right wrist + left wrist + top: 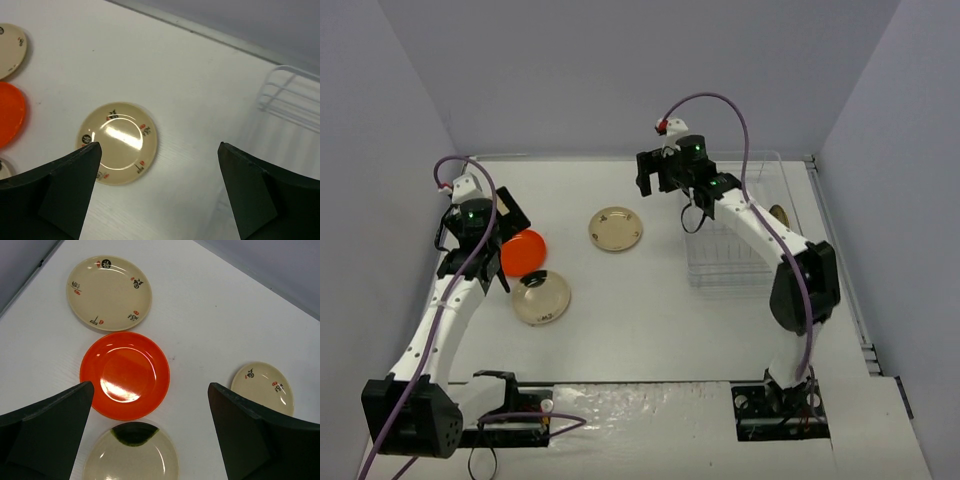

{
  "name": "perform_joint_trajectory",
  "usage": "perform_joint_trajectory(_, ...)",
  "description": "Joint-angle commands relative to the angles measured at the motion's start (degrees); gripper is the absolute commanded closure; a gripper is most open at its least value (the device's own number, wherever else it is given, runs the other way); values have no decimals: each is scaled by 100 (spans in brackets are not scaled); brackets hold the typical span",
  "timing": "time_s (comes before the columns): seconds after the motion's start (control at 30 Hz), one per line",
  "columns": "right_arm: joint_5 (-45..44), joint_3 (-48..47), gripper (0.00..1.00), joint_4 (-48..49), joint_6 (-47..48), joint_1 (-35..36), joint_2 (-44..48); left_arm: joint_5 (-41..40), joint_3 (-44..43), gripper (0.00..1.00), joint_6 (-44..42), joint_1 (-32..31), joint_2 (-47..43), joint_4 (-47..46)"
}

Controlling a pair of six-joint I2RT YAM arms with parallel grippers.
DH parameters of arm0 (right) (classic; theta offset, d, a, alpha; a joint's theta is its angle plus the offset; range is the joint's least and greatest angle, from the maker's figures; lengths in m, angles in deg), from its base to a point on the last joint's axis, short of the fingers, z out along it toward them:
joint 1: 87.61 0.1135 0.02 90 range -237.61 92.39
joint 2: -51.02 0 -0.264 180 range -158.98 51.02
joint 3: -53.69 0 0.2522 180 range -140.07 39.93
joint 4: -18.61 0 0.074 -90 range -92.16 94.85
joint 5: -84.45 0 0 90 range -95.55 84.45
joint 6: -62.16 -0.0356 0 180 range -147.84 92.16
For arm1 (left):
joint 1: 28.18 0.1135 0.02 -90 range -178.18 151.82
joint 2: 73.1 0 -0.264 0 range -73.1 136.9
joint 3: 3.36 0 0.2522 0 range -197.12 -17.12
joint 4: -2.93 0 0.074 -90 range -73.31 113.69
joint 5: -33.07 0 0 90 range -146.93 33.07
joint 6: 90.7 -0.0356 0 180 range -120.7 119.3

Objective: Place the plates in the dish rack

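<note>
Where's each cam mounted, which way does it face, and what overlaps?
Top external: above and behind the bases, looking down on the table and dish rack; left arm and right arm show.
Left wrist: on the left arm, facing down at the orange plate; the open left gripper frames it.
Right wrist: on the right arm, facing down at a cream plate, rack corner at right; the open right gripper shows.
Shared: all three see the orange plate and that cream plate.

Big cream plate [109,292]: black brush characters plus small red seal marks round rim, stylised, not readable. Small cream plate [262,387]: same kind of marks, too small to read. No legible text, brand or number.
</note>
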Motion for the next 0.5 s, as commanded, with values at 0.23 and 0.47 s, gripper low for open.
perform_joint_trajectory(0.23,493,-1752,0,-542,-871,377,-2049,-88,-410,3,229,28,69,49)
perform_joint_trajectory(0.47,197,-1992,0,-775,-912,422,-2572,-70,-398,3,214,28,148,19)
